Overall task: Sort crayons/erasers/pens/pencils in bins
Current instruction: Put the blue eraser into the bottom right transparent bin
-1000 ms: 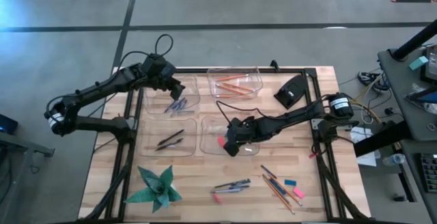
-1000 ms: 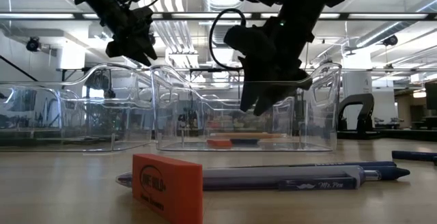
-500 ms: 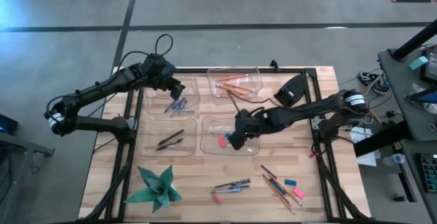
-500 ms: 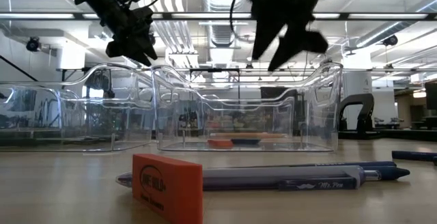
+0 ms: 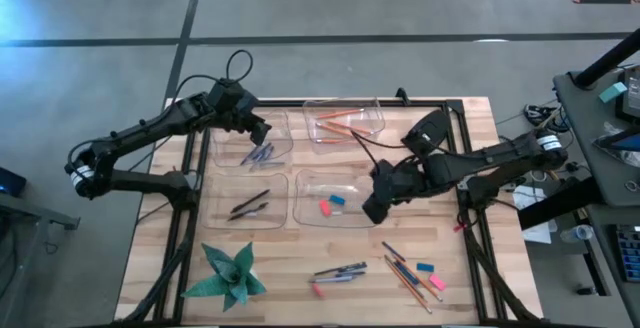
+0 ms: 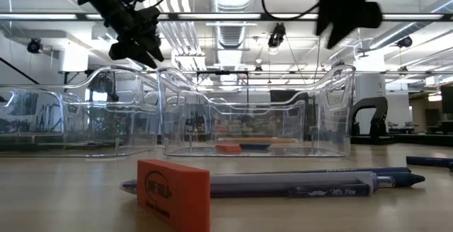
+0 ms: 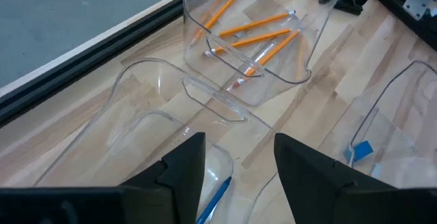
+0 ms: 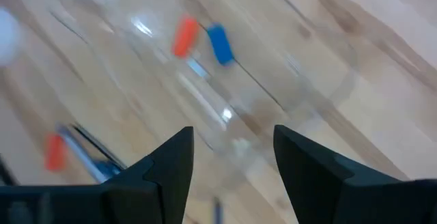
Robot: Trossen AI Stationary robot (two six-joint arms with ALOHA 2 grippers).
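A: Where are the four clear plastic bins [image 5: 343,120]?
B: Two by two mid-counter [image 5: 455,258]. Orange pencils [image 5: 340,123] lie in the far right bin, two small block erasers [image 5: 330,204] in the near right.
A: Loose items?
B: Near edge (right of the green folded-paper star [image 5: 232,273]).

Two slim black jointed arms, each ringed by a white band near its base; a black cable loops above the left arm's wrist; each ends in a claw, left claw [image 5: 262,128], right claw [image 5: 371,211], with two dark angular fingers [image 7: 179,173]
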